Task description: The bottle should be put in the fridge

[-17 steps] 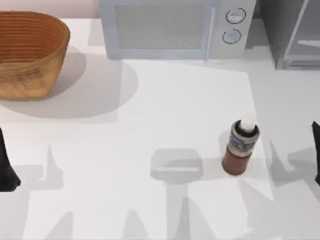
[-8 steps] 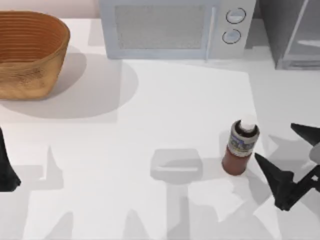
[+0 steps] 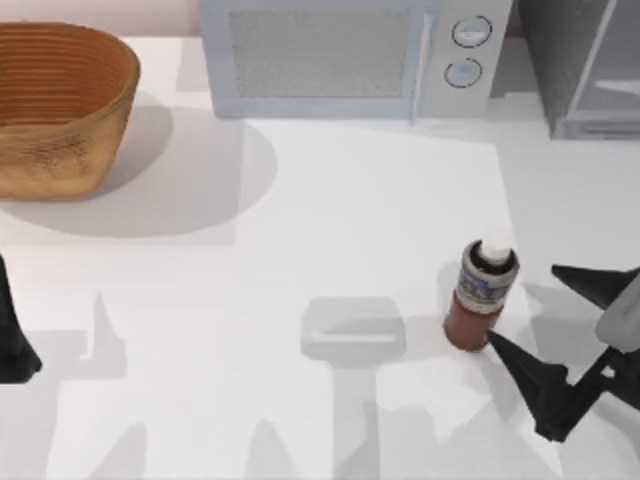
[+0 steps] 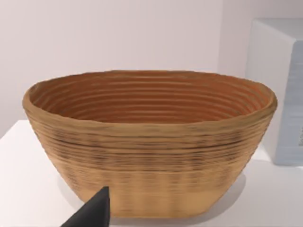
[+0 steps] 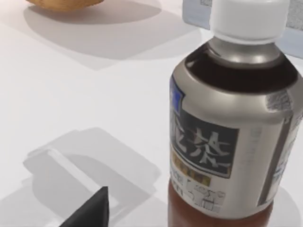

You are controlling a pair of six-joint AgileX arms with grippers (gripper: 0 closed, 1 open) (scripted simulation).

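The bottle (image 3: 480, 295) stands upright on the table, right of centre, with a reddish-brown base, a blue-grey label and a white cap. The right wrist view has the bottle (image 5: 232, 118) close up. My right gripper (image 3: 520, 303) is open just to the bottle's right. One fingertip is near the bottle's base and the other is farther back, and neither touches it. The fridge (image 3: 555, 55) is the grey cabinet at the back right corner. My left gripper (image 3: 14, 340) is parked at the table's left edge and is open, with one finger (image 4: 94, 213) in front of the basket.
A woven basket (image 3: 60, 110) sits at the back left, and the left wrist view has the basket (image 4: 151, 142) close up. A light-grey microwave (image 3: 340, 55) with two dials stands at the back centre, left of the fridge. Bare table lies between the bottle and the microwave.
My right gripper has come in from the table's right edge toward the bottle, fingers spread. The bottle and the left arm have not moved.
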